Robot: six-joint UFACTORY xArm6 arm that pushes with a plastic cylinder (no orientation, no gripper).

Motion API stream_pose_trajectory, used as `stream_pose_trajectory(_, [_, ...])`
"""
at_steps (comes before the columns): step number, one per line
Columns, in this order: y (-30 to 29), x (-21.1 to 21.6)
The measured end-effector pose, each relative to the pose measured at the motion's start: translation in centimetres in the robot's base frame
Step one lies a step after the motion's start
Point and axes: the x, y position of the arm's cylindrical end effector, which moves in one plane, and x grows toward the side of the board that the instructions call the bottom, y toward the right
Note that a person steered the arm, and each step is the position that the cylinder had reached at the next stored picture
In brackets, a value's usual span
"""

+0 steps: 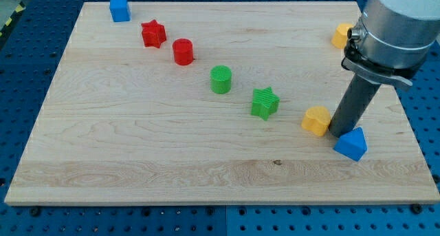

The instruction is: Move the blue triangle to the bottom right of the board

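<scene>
The board (172, 146) is a pale wooden panel with visible grain and a small dark knot near its bottom middle. It lies on a blue perforated table surface (27, 78) with rows of small holes.

The blocks look like ribbed plastic. A blue cube (119, 9) stands at the view's top left. From it 4 blocks run in a diagonal line down to the right: a red star (153, 34), a red cylinder (183, 51), a green cylinder (221, 79) and a green star (265, 102). 1 yellow block (317, 120) with rounded sides sits right of the green star. Another yellow block (341, 35) is at the view's right top, partly hidden by the arm, so its shape is not clear.

The blue triangle (351, 143) is in the bottom right part of the board, near its right edge. My tip (339, 133) has no jaws; it is a plain dark rod. It stands between the yellow block and the blue triangle, touching or almost touching the triangle's upper left side.
</scene>
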Motion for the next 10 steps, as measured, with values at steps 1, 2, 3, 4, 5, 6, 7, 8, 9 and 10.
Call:
stream_pose_trajectory(1, [-1.2,0.8])
stream_pose_trajectory(2, [-1.2,2.6])
stream_pose_trajectory(3, [-1.2,4.4])
stream_pose_trajectory(4, [-0.8,4.7])
stream_pose_trajectory(5, [1.0,4.6])
stream_pose_trajectory(6, [3.3,4.3])
stream_pose_trajectory(7, [3.6,4.3])
stream_pose_trajectory(8, [1.3,3.0])
stream_pose_trajectory(9, [1.3,0.7])
stream_pose_trajectory(10, [2.8,0.4])
